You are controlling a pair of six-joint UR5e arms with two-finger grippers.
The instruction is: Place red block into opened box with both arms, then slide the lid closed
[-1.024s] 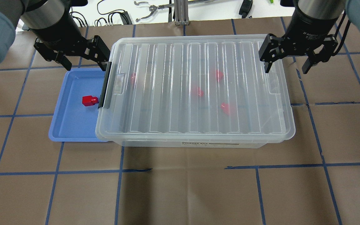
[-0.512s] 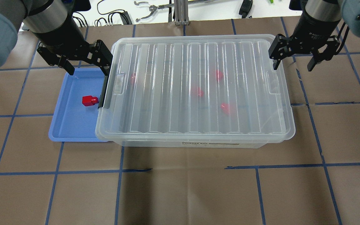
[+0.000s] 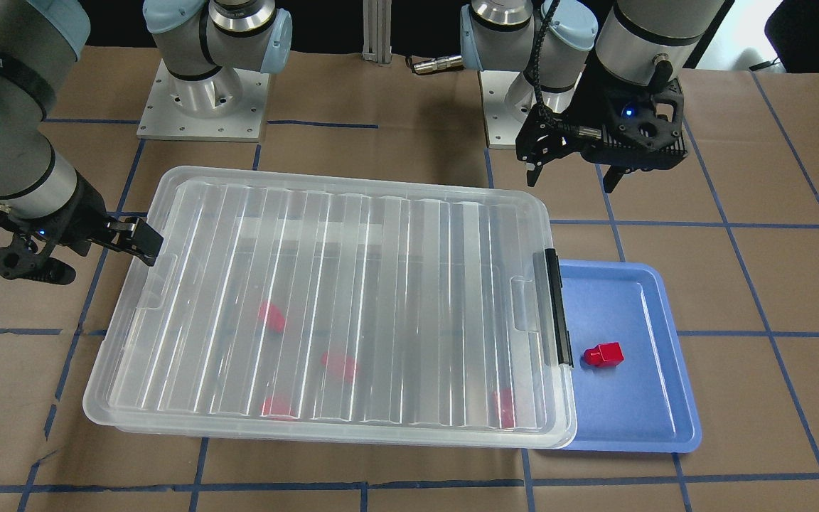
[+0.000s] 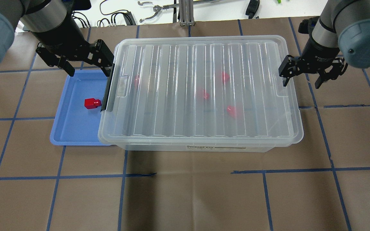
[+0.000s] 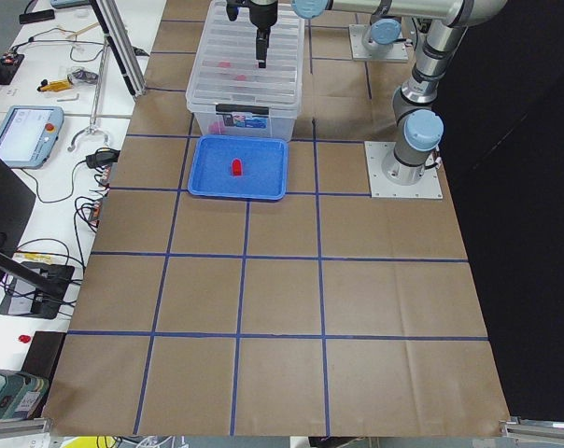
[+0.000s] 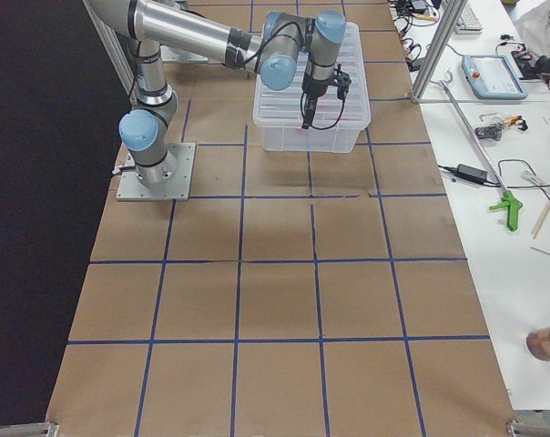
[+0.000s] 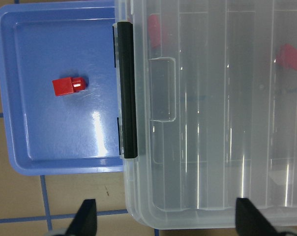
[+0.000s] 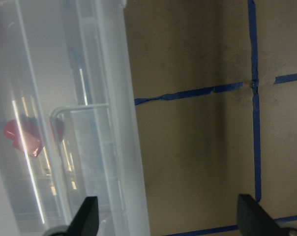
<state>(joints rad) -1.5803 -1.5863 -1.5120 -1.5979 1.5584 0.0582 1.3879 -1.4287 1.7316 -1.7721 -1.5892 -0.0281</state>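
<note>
The clear box [image 4: 217,148] stands mid-table with the ribbed lid [image 4: 178,64] lying over it. Several red blocks show blurred through the lid, one of them [image 4: 202,94] near its middle. Another red block [image 4: 92,103] [image 3: 603,354] [image 7: 68,86] lies in the blue tray [image 4: 72,134]. My left gripper [image 4: 88,69] [image 3: 570,174] [image 7: 168,219] hangs open over the tray's far edge, beside the box's black clip bar [image 4: 109,88]. My right gripper [image 4: 301,82] [image 3: 100,262] [image 8: 169,216] is open and empty at the box's right end, one finger by the lid's rim.
The blue tray butts against the box's left end, partly under its rim. Brown paper with blue tape lines [image 4: 191,173] covers the table. Cables and tools [image 4: 153,9] lie on the white bench beyond the far edge. Both arm bases [image 3: 203,99] stand on the near side of the box.
My right gripper has come down and toward the near side along the box's right end. The left gripper has shifted only slightly. Box, lid and blocks have not moved.
</note>
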